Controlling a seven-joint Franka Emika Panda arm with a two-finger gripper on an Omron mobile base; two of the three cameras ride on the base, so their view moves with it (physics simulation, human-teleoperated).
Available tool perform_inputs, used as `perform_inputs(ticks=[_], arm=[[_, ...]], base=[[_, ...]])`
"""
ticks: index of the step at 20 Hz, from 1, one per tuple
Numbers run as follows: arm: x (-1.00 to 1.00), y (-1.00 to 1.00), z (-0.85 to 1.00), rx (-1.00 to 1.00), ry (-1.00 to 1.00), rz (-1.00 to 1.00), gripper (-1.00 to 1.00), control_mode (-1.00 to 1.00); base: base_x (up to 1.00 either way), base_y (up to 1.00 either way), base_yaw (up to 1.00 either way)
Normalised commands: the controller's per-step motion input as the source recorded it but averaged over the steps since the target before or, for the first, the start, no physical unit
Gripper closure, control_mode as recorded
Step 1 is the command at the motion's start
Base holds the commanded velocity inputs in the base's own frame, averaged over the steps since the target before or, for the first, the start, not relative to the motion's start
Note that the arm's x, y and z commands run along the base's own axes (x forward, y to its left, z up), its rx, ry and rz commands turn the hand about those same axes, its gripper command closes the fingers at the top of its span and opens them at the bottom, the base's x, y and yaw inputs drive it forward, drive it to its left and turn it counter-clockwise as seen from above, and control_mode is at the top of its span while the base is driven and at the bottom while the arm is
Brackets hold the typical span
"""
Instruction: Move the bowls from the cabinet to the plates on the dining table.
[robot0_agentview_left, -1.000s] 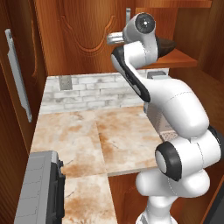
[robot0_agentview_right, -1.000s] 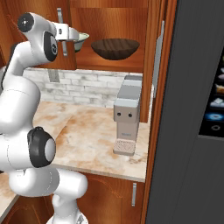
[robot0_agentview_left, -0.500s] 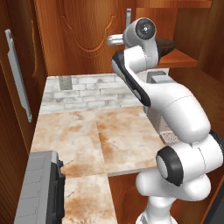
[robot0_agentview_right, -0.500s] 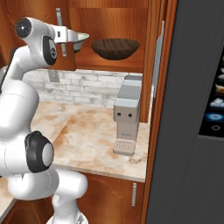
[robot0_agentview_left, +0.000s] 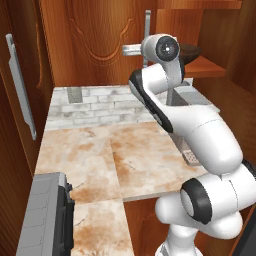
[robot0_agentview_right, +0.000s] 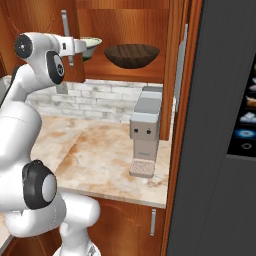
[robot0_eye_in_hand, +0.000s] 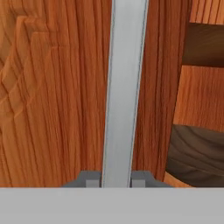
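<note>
The cabinet (robot0_agentview_left: 95, 35) is reddish-brown wood with a carved door panel. My gripper (robot0_eye_in_hand: 117, 179) is shut on that door's long silver bar handle (robot0_eye_in_hand: 124, 87), which runs straight up between the two fingertips. From the left base the gripper (robot0_agentview_left: 146, 50) sits against the handle (robot0_agentview_left: 147, 25). Inside, on the wooden shelf, stand the cream bowl with a green band (robot0_agentview_right: 92, 44), just behind my hand (robot0_agentview_right: 67, 47), and the dark brown bowl (robot0_agentview_right: 131, 54) to its right; the brown bowl (robot0_agentview_left: 192, 49) peeks out behind my wrist. The plates and the dining table are out of view.
Below the cabinet lies a seamed marble counter (robot0_agentview_left: 140, 150) backed by white brick (robot0_agentview_right: 100, 97). A grey coffee machine (robot0_agentview_right: 145, 130) stands at its right end. A tall dark appliance panel (robot0_agentview_right: 220, 125) rises at the right. A grey appliance (robot0_agentview_left: 45, 215) sits at lower left, and another wooden door with a bar handle (robot0_agentview_left: 20, 85) stands at the left.
The arm's upper joints have sunk and swung sideways while the gripper stays closed on the handle. The bowls have not moved.
</note>
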Motion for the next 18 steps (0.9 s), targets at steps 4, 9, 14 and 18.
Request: perform_inputs(ticks=[4,9,14,18], arm=[[-0.39,0.28,0.00,0.00,-0.04,-0.01,1.00,-1.00],[-0.39,0.33,0.00,0.00,-0.02,-0.03,1.00,-1.00],[-0.43,0.27,0.00,0.00,-0.01,-0.04,1.00,-1.00],[-0.49,0.30,0.00,0.00,0.00,-0.05,1.00,-1.00]], base=[[0.00,0.00,0.00],[0.00,0.00,0.00],[0.00,0.00,0.00],[0.00,0.00,0.00]])
